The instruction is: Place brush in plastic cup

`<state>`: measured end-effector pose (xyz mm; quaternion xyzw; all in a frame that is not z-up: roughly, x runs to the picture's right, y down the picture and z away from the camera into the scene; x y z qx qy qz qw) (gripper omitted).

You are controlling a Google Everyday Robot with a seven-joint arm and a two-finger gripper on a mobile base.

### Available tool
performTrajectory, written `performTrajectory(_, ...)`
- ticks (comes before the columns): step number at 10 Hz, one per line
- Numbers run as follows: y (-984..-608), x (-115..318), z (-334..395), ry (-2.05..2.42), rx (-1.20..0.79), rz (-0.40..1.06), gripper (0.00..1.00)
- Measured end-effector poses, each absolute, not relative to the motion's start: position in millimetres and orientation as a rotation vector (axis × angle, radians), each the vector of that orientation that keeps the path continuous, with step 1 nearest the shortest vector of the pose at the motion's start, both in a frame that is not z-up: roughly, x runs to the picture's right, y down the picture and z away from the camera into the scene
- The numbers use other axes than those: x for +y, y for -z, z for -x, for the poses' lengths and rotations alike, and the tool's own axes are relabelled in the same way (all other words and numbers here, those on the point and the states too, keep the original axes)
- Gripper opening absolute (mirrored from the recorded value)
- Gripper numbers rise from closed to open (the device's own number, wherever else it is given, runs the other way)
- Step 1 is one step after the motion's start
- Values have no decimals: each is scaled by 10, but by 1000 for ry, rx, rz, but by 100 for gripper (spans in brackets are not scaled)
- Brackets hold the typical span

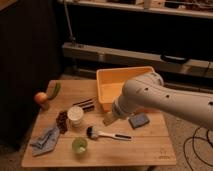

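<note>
The brush (107,134) lies flat on the wooden table (150,150), its dark round head to the left and its white handle pointing right. The small green plastic cup (79,145) stands upright just left of and in front of the brush head. My gripper (108,119) hangs at the end of the white arm (160,100), well above the brush handle, apart from it. It holds nothing that I can see.
A taller white cup (75,115) stands behind the brush head, with a dark striped bar (86,105) behind it. A yellow bin (122,82) is at the back, a blue sponge (139,120) at right, and a blue cloth (45,138), a brown object (62,121) and fruit (41,98) at left.
</note>
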<state>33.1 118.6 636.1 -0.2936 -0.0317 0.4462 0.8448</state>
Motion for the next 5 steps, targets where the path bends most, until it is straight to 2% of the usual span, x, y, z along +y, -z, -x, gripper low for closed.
performTrajectory(5,-6437,1302,-293,-873,-131,661,65)
